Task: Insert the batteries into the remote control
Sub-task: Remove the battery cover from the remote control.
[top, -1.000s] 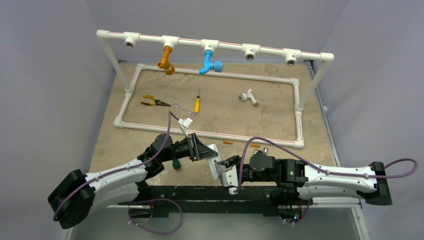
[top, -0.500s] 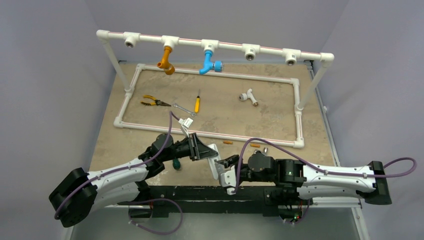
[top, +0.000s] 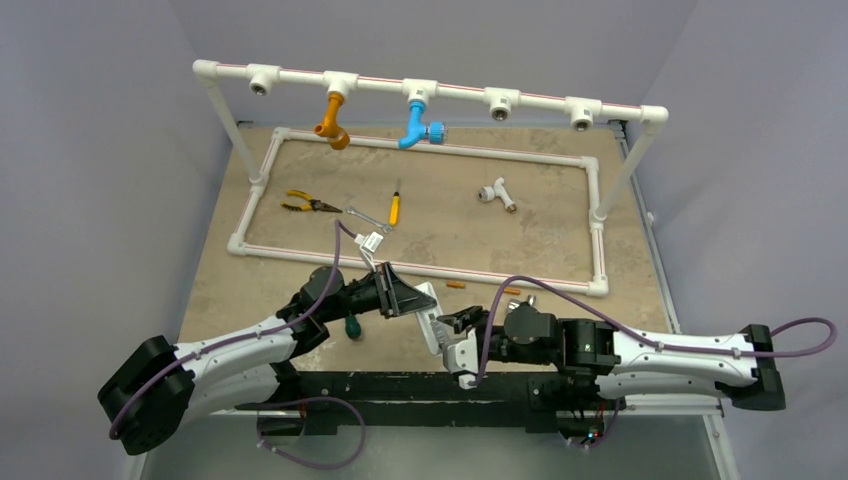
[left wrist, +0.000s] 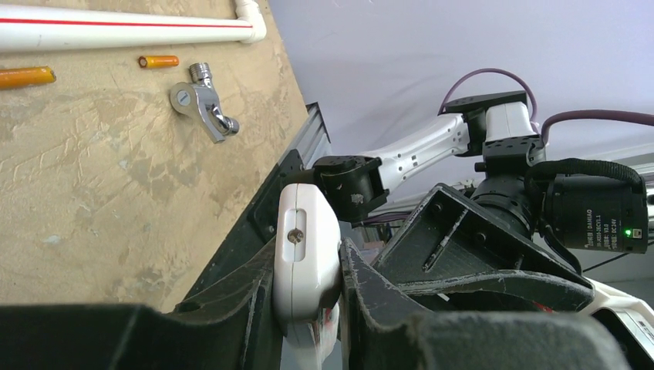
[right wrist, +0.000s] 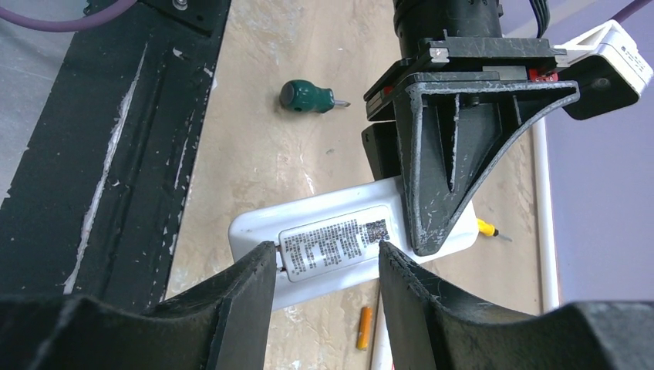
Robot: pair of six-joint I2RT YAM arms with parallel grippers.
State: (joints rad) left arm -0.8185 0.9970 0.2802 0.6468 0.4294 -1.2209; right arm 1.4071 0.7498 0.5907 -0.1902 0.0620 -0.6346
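The white remote control (top: 432, 318) hangs above the table's near edge with my left gripper (top: 418, 304) shut on it. In the left wrist view the handset (left wrist: 305, 231) is clamped edge-on between the fingers of that gripper (left wrist: 307, 259). Its back faces my right gripper (right wrist: 326, 249), whose fingertips are close to the two ends of the labelled battery cover (right wrist: 332, 239). Two orange batteries (top: 456, 285) (top: 511, 291) lie on the table beside the white pipe, apart from both grippers. One battery (right wrist: 364, 327) shows below the remote.
A green-handled stubby screwdriver (top: 352, 327) lies under the left wrist. A chrome fitting (left wrist: 202, 108) sits near the batteries. Inside the white pipe frame (top: 420, 268) lie pliers (top: 305, 204), a wrench (top: 368, 220), a yellow screwdriver (top: 394, 208) and a white pipe fitting (top: 496, 192).
The right wrist has shifted slightly to the right and its fingers have drawn in a touch. The left gripper and remote have barely moved.
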